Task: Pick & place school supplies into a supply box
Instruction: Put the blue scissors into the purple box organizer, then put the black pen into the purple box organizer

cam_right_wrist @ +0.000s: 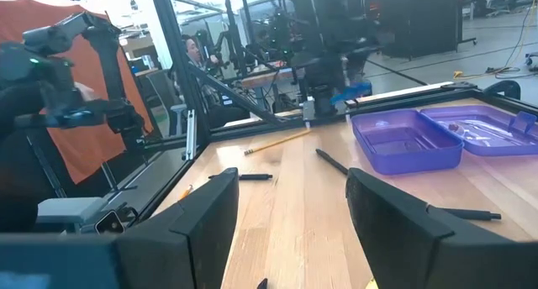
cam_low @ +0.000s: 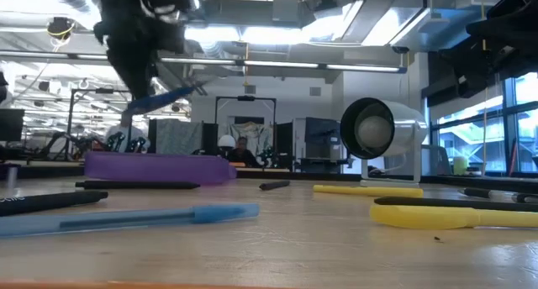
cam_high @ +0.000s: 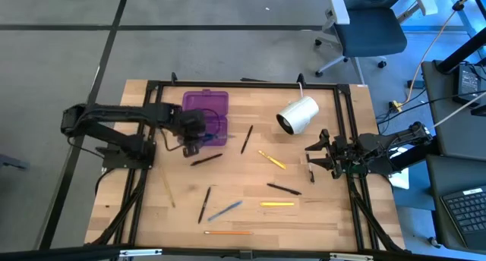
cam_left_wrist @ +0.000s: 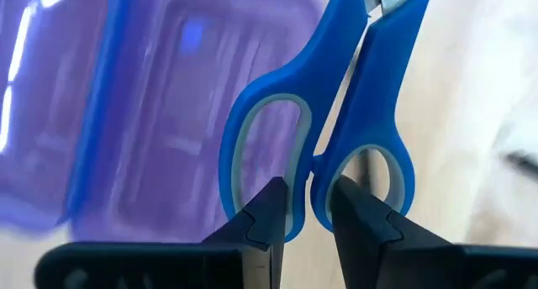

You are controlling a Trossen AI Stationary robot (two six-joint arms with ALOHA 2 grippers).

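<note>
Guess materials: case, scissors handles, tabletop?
Case: translucent purple plastic, glossy; light passes through its walls. Scissors handles: opaque blue plastic, smooth, with paler grey liners inside the loops, possibly softer rubber. They sit pinched in the left end effector. Tabletop: light wood, likely butcher-block or laminate; plank seams and grain show, finish matte.

The scissors [cam_left_wrist: 324, 146] have bright blue handles with pale grey lining inside the loops. The supply box [cam_high: 206, 115] is translucent purple, both tray and lid. The table [cam_high: 326, 223] is light wood with a plain grain, framed by black rails. On it lie black pens [cam_high: 283, 188], yellow markers [cam_high: 276, 204], a light blue pen [cam_high: 225, 209] and an orange pencil [cam_high: 228, 232]. The lamp [cam_high: 297, 114] is white with a dark front. Both arms are black.
</note>
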